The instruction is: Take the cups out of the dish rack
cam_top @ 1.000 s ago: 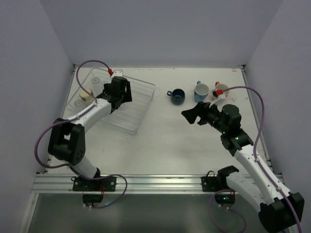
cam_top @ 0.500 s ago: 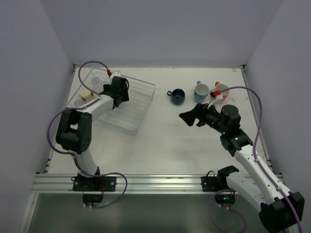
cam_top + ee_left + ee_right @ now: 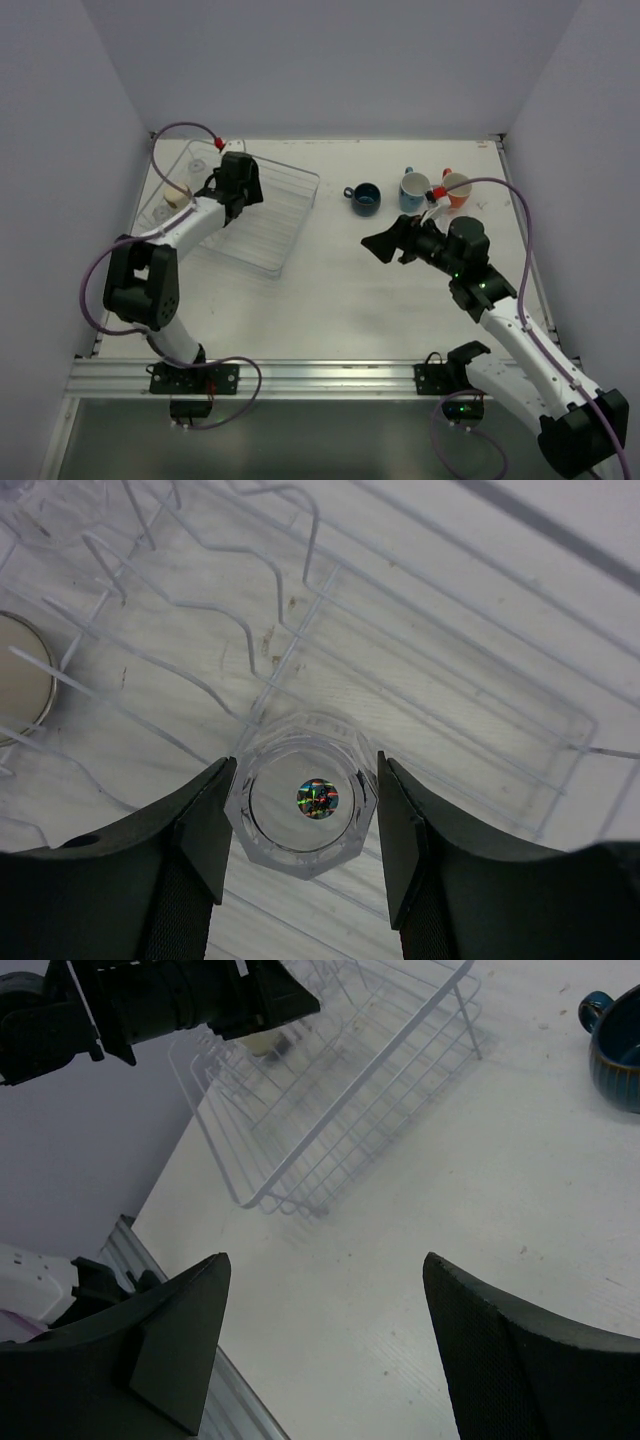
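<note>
The clear tumbler (image 3: 302,810) is a small faceted cup with an eight-sided rim. It is seen straight down its mouth, and a round iridescent sticker (image 3: 317,798) shows at the centre of its base. It stands inside the dish rack (image 3: 450,650), on the thin clear ribs of the rack floor. The left end effector (image 3: 302,818) is clamped on it, with its two black fingers (image 3: 205,830) pressed against opposite sides of the rim.

The rack is a large see-through rectangular tray with a raised rim and rows of bent slot ridges. It sits at the far left of the counter (image 3: 380,300). A cream cup (image 3: 177,192) stands in the rack's left part, well apart from the held tumbler.

Three cups stand in a row on the bare counter, away to the right of the rack. They are a dark blue handled cup (image 3: 365,198), a light blue mug (image 3: 414,188) and an orange cup (image 3: 458,188).

The right end effector (image 3: 327,1290) hangs above the counter, on the near side of that row. Its jaws are spread wide with nothing between them.
</note>
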Robot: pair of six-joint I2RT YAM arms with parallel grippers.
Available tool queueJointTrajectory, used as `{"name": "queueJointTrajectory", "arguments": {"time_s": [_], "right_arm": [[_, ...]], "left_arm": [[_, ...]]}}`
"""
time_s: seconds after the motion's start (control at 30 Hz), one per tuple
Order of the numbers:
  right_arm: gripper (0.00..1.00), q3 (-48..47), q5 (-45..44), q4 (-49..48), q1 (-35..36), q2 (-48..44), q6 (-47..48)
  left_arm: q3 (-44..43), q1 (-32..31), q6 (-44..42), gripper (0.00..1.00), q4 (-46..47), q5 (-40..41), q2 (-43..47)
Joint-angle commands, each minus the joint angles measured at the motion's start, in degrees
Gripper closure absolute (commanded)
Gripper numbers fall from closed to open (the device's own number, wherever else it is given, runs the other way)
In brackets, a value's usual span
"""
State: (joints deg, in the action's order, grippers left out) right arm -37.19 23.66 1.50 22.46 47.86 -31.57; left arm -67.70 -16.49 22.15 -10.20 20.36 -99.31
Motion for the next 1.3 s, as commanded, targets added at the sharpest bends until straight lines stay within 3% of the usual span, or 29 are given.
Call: {"name": "queueJointTrajectory", "arguments": {"time_s": [0.0,0.23,0.37,0.5,0.67,0.77,1.03,1.17,1.27], "right_arm": [[0.20,-2.01,1.04,-5.09,1.18,-0.13,-3.75],[0.20,0.71,-0.98,-19.49,8.98,1.27,-18.06],[0.21,1.59,-5.37,-31.00,16.38,3.90,-21.68],[0.25,-0.07,-6.87,-40.59,22.09,9.61,-23.71],[0.32,-3.41,-7.14,-44.39,23.24,16.39,-23.89],[0.38,-5.25,-6.61,-43.86,23.25,18.58,-23.19],[0.47,-9.91,-1.70,-43.42,23.77,22.28,-22.22],[0.59,-11.76,0.50,-44.21,23.95,24.30,-22.83],[0.75,-12.55,1.82,-45.88,24.21,26.06,-24.59]], "left_arm": [[0.37,0.32,3.50,0.64,3.25,-7.06,10.61],[11.08,0.23,10.27,0.66,6.76,-25.96,32.03],[20.22,0.23,18.26,0.66,18.50,-39.49,42.16],[31.54,0.23,32.73,0.66,33.37,-51.97,49.54],[38.25,0.23,42.35,0.67,47.95,-56.83,53.51],[40.45,0.23,46.83,0.67,52.28,-58.68,54.83],[43.35,0.23,49.21,0.68,57.73,-60.79,54.05],[43.88,0.14,48.60,0.68,57.30,-60.53,53.95],[43.88,0.23,48.16,0.67,57.13,-60.09,53.96]]}}
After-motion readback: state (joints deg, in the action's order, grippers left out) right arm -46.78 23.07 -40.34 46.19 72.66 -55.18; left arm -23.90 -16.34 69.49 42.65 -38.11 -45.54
